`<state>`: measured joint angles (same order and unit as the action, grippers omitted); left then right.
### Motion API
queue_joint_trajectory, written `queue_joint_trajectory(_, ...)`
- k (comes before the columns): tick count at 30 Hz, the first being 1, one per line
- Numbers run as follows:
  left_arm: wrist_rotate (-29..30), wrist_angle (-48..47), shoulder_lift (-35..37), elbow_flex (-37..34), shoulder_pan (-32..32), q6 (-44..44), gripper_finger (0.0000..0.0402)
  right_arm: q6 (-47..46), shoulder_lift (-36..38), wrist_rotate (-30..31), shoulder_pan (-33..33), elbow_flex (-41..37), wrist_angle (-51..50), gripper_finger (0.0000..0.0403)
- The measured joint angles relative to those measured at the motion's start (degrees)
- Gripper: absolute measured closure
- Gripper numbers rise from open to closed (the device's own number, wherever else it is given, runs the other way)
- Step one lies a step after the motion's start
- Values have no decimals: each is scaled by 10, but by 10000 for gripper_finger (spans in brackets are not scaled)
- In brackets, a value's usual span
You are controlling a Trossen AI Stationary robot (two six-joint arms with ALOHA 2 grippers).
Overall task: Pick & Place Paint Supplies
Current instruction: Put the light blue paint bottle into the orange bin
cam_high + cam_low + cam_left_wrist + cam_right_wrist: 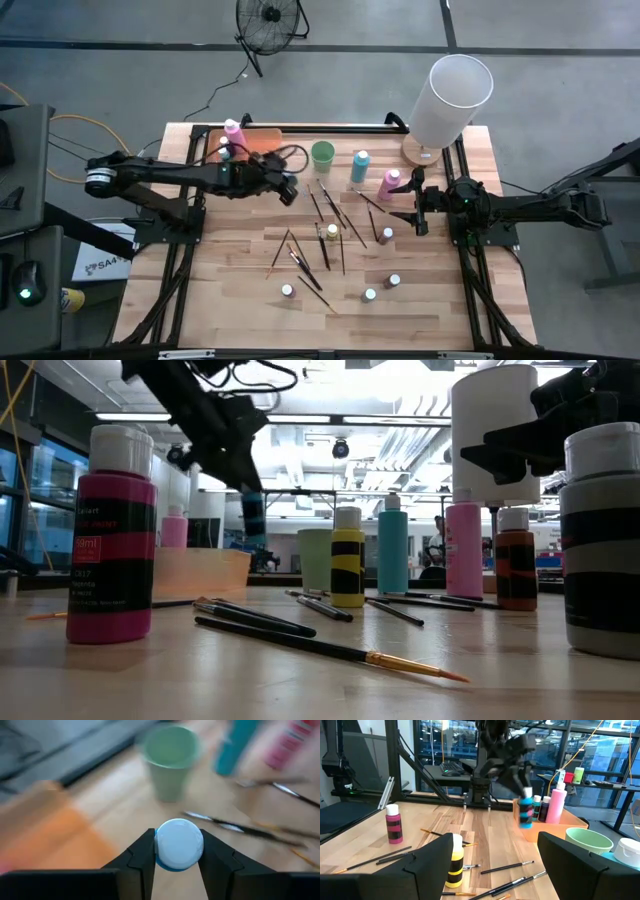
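The small blue paint bottle (179, 844), clamped by its pale cap between the left gripper (177, 857) fingers and held in the air just beside the orange tray (262, 141), could swing or slip free if jolted, while the right gripper (418, 212) waits open well apart from the tray.

Grey concrete floor (120, 60) all around, with a black floor fan (270, 20) standing past the far edge of the light wood table (230, 310). Looking level across it you get an open workshop with bright ceiling light strips (330, 420) and big glass windows (445, 745) on dark frames.
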<state>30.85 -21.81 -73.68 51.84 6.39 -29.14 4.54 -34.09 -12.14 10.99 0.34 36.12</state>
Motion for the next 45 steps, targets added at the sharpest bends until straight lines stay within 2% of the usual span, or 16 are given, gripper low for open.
queue_joint_trajectory(4,60,-54,12,0,8,-73,288,0,0,0,0,0,0,117)
queue_joint_trajectory(8,73,-101,13,0,36,-161,288,0,0,0,0,0,0,117)
queue_joint_trajectory(11,88,-116,13,0,59,-179,288,0,0,0,0,0,0,117)
queue_joint_trajectory(17,88,-143,13,0,97,-187,288,0,0,0,0,0,1,117)
queue_joint_trajectory(26,90,-288,13,0,149,-312,288,0,0,0,0,0,1,117)
queue_joint_trajectory(32,69,-292,13,-14,169,-347,288,0,0,0,0,0,1,117)
queue_joint_trajectory(38,67,-298,13,-55,173,-442,288,0,0,0,0,0,1,117)
queue_joint_trajectory(45,66,-294,13,-60,172,-447,288,0,0,0,0,0,1,117)
